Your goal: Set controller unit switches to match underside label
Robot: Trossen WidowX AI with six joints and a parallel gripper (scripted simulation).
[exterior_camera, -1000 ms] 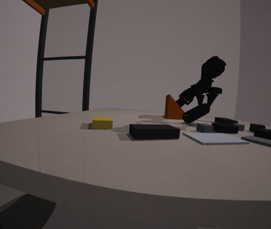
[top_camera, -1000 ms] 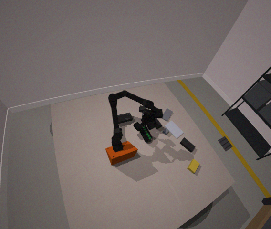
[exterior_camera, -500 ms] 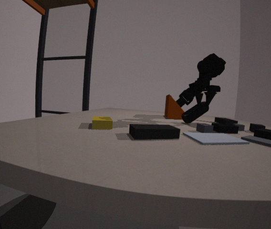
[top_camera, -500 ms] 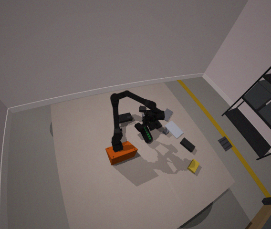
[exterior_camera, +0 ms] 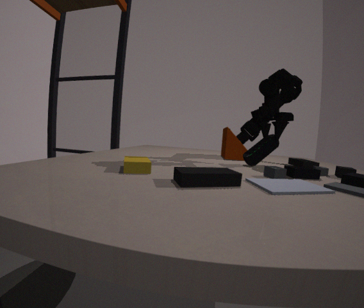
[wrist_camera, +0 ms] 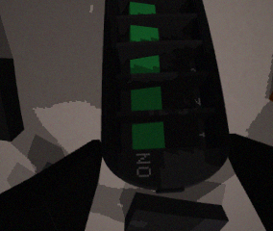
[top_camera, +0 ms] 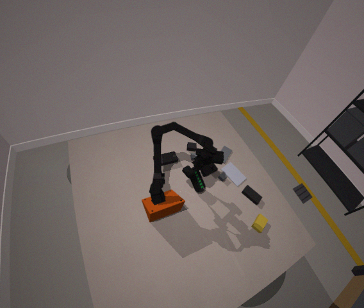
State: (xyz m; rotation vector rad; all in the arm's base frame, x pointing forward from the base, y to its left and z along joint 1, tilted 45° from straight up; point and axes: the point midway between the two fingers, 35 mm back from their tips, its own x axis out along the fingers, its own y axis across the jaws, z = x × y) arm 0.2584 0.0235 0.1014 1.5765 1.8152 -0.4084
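The dark controller unit (top_camera: 198, 183) (exterior_camera: 261, 151) (wrist_camera: 189, 166) hangs steeply tilted, one end raised and the other close to the bench. My gripper (exterior_camera: 271, 136) (wrist_camera: 163, 144) is shut on its raised end, a finger on each long side. In the wrist view its switch face is towards the camera, with the "ON" marking at the near end and green switch ends in a row along the left. Five green ends show there; the far end of the unit is cut off. The pressed state of each switch is hard to tell. The label underneath is hidden.
Near the unit lie a dark block (exterior_camera: 303, 172), a small grey block (top_camera: 222, 176) (exterior_camera: 275, 172) and a white plate (top_camera: 233, 174) (exterior_camera: 288, 186). Farther off are a black block (top_camera: 252, 194) (exterior_camera: 207, 177) and a yellow block (top_camera: 259, 223) (exterior_camera: 137, 165). The orange arm base (top_camera: 164, 208) (exterior_camera: 232, 149) stands behind.
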